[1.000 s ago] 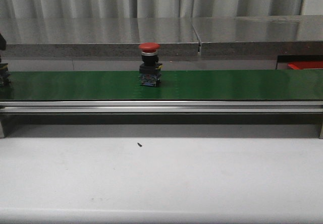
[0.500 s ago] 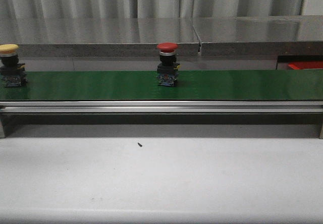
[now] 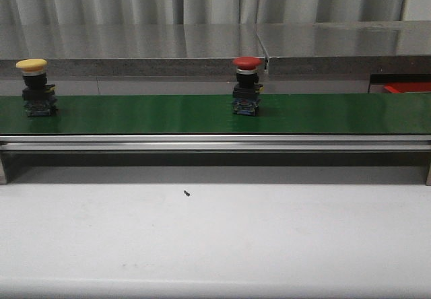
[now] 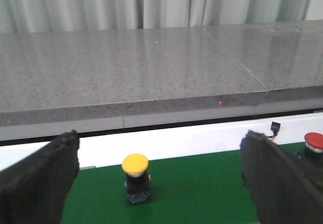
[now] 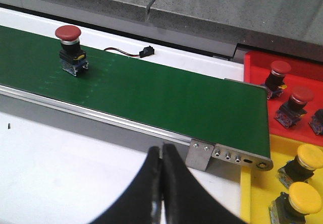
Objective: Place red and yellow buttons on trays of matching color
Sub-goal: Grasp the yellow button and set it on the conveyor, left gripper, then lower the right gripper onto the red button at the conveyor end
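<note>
A yellow button (image 3: 37,87) rides the green conveyor belt (image 3: 148,114) at the far left, and a red button (image 3: 246,87) stands upright near the middle. In the left wrist view the yellow button (image 4: 136,178) stands between and beyond the fingers of my left gripper (image 4: 160,153), which is open and apart from it. My right gripper (image 5: 162,153) is shut on nothing, over the white table in front of the belt's end. The red tray (image 5: 257,65) and yellow tray (image 5: 252,193) lie beside that end. Neither gripper shows in the front view.
The red tray holds a few red buttons (image 5: 298,100), and the yellow tray holds yellow buttons (image 5: 305,163). A small black connector on a wire (image 5: 146,50) lies behind the belt. A grey stone ledge (image 3: 135,50) runs behind the conveyor. A tiny dark speck (image 3: 186,192) lies on the table.
The belt has carried the red button to the right. The yellow button has come in from the left edge and moved right along the belt.
</note>
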Available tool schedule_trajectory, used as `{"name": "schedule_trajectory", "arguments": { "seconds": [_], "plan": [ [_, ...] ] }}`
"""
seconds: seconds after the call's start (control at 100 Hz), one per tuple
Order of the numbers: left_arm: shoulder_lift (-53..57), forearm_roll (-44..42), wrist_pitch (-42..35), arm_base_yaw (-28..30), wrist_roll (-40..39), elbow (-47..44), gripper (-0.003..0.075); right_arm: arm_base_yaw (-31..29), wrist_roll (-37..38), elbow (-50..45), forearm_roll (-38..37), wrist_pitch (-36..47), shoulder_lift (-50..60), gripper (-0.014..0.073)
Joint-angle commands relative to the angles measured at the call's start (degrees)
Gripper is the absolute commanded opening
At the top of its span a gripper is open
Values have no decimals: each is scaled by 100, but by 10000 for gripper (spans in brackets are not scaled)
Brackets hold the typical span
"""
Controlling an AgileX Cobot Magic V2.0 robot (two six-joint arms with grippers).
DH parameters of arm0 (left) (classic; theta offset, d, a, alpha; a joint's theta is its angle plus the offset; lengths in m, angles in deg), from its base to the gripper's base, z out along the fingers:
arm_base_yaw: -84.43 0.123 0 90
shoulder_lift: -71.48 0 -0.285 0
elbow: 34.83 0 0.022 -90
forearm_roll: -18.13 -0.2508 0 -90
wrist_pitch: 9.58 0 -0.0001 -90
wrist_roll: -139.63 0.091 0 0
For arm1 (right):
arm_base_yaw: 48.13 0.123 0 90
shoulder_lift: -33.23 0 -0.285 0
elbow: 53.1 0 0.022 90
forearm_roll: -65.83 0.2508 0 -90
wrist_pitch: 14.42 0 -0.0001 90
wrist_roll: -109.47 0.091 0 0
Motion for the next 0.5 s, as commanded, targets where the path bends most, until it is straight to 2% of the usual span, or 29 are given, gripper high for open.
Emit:
{"name": "schedule_trajectory", "arguments": {
  "seconds": [0.0, 0.1, 0.22, 0.36, 0.49],
  "plan": [
    [510, 172, -331, -44, 19, -345, 594, 6, -51, 147, 79, 341, -11, -68],
    [1006, 291, -331, -44, 19, -823, 556, 6, -51, 147, 79, 341, -11, -68],
    [1328, 423, -340, -44, 19, -1231, 440, 6, -51, 147, 79, 341, -11, -68],
    [1368, 518, -340, -44, 19, -1424, 218, 6, -51, 147, 79, 341, -11, -68],
    [1368, 518, -340, -44, 19, -1426, -22, 6, -51, 147, 79, 341, -11, -68]
  ]
}}
